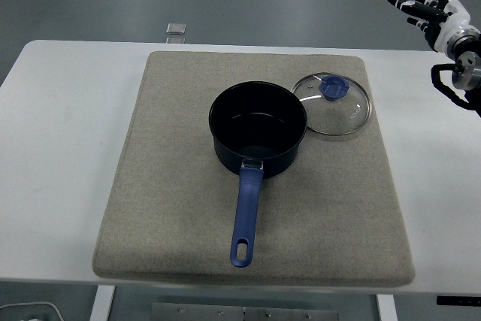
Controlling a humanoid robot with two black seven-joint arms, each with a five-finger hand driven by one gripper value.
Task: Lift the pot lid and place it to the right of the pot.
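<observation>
A dark blue pot (258,128) with a long blue handle (246,216) stands uncovered in the middle of a beige mat (173,208), handle pointing toward the near edge. The glass lid (336,105) with a blue knob (334,88) lies to the pot's right, its rim leaning against or touching the pot's rim. My right hand (427,7) hovers high at the upper right edge, fingers spread, holding nothing, well away from the lid. The left arm is out of sight.
The white table (60,148) extends beyond the mat on both sides. A small clear object (176,29) lies on the floor past the table's far edge.
</observation>
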